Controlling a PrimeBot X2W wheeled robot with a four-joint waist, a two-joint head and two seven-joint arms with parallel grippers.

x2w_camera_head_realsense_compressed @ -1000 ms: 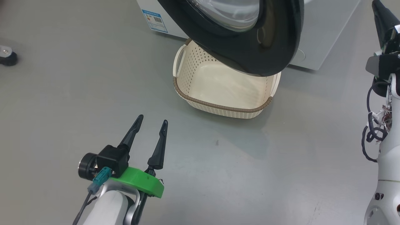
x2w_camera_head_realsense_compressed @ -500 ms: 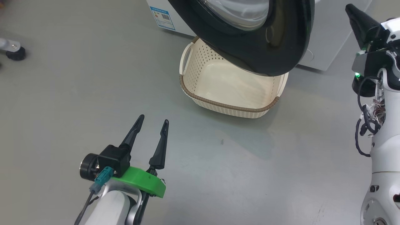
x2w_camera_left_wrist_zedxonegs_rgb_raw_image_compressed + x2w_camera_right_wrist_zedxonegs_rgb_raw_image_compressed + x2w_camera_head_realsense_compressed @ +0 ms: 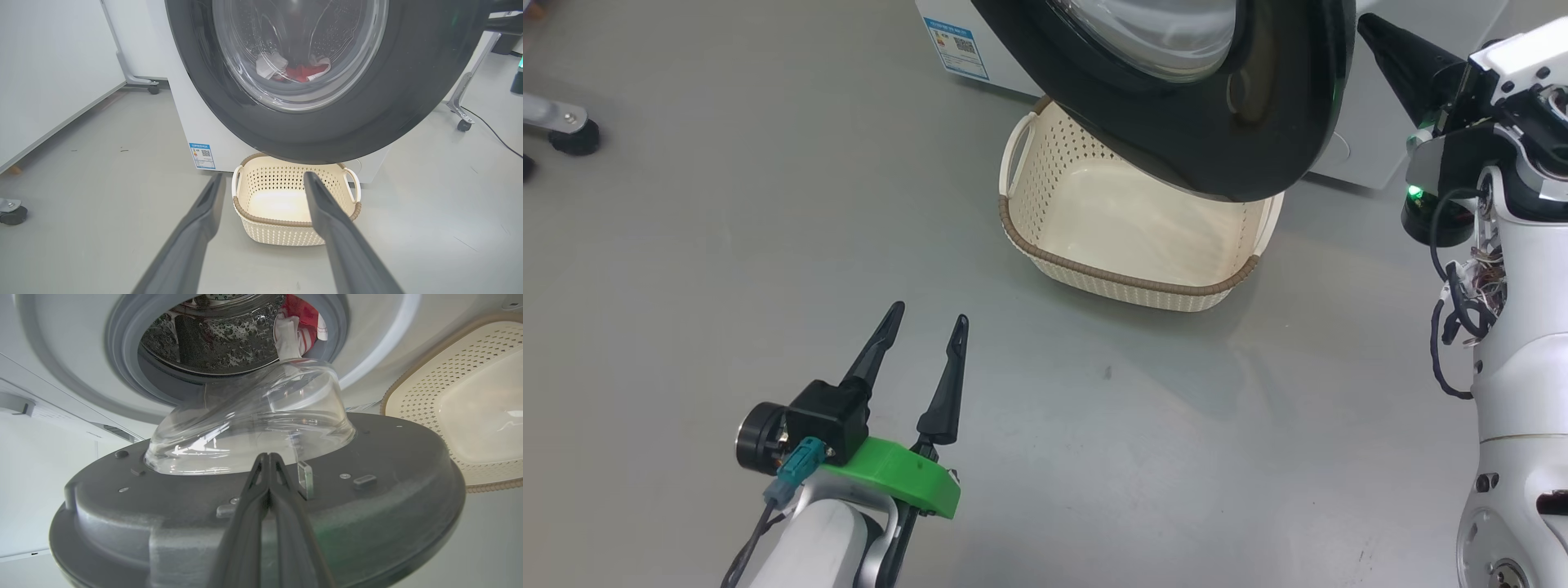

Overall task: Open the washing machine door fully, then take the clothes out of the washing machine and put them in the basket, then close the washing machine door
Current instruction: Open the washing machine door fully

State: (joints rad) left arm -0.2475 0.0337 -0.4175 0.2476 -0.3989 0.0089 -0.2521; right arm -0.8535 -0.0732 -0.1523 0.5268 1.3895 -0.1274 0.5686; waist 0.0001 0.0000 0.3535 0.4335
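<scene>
Closed tight on nothing, the right gripper [image 3: 1368, 24] is pointing its two dark fingers at the washing machine door [image 3: 1258, 122], just beside the door's outer edge in the head view. From the right wrist the joined tips are lying over the door's grey inner face below the clear glass bowl, though whether they are touching it cannot be told. That door is standing swung out from the washing machine [image 3: 1368, 139], its glossy black rim overhanging the far side of the basket [image 3: 1127, 282], which is sitting on the grey floor [image 3: 727, 245] close against the machine's white front, near the blue label [image 3: 956, 47]. Red and white clothes [image 3: 300, 314] are lying inside the perforated steel drum [image 3: 212, 343], behind the grey rubber ring [image 3: 122, 355], and are also showing through the door glass in the left wrist view. Lower left, the left gripper [image 3: 929, 314] is hovering above the floor with its fingers spread wide apart and nothing between them, aimed toward the basket but well short of it. A black caster [image 3: 574, 135] is resting at the far left.
</scene>
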